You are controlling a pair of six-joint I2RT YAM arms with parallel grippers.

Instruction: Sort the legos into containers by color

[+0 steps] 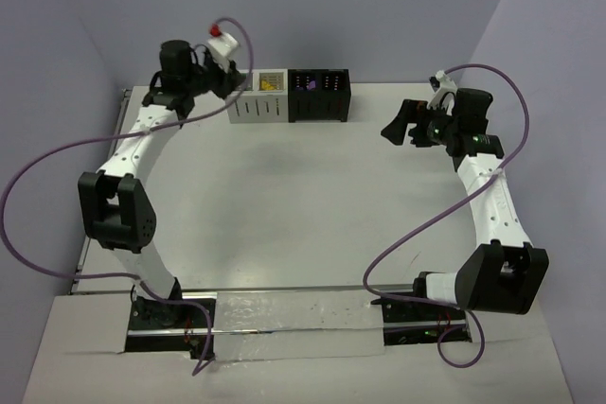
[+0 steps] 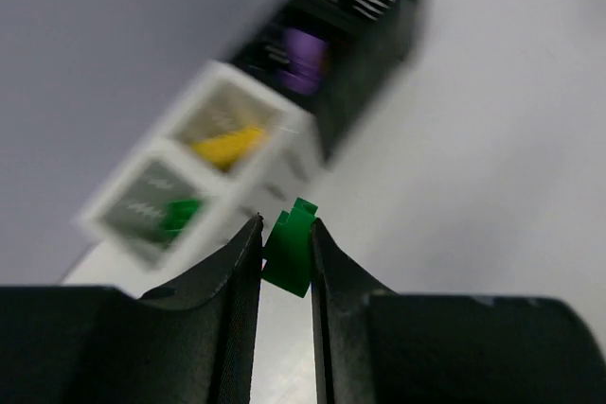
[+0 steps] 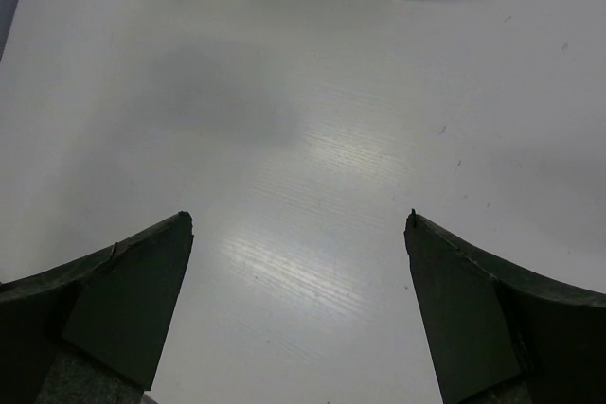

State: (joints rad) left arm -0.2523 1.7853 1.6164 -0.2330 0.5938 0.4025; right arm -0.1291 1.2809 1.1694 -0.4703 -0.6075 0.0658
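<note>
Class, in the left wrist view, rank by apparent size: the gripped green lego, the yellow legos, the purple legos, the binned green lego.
1. The gripped green lego, largest partly because nearest the camera.
2. The yellow legos and purple legos: too alike and blurred to separate.
3. The binned green lego.

Table [image 3: 312, 139]: white, smooth, faint grain, soft sheen.
Green lego [image 2: 289, 253]: smooth plastic, slight gloss.
Left gripper [image 2: 285, 224] fingers [image 2: 227, 281]: matt black plastic.
Strip [image 1: 294, 314] at table's near edge: crinkled, silvery, reflective.
</note>
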